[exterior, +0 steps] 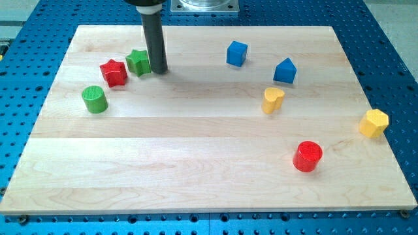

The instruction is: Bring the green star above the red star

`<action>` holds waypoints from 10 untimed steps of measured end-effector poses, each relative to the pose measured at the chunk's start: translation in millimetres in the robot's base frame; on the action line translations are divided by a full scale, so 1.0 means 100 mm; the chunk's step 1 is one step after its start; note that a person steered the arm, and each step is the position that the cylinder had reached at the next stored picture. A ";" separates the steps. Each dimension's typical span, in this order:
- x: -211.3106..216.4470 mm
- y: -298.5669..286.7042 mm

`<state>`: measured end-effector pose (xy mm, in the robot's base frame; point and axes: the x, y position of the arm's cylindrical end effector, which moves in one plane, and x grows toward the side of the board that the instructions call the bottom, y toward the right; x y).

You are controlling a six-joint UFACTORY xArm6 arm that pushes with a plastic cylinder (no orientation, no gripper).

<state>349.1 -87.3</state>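
The green star [138, 62] lies near the board's upper left. The red star [113, 72] sits just to its lower left, the two nearly touching. My dark rod comes down from the view's top, and my tip [159, 70] rests on the board right against the green star's right side.
A green cylinder [95, 99] lies below the red star on its left. A blue cube [236, 53] and a blue triangular block [285, 70] sit at the upper right. A yellow heart [272, 100], a yellow hexagon [374, 123] and a red cylinder [307, 156] lie on the right.
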 end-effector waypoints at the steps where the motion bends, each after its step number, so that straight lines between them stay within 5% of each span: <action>1: 0.07 -0.31; 5: -0.30 -0.80; 7: -0.39 -0.19; 10: -0.59 -0.80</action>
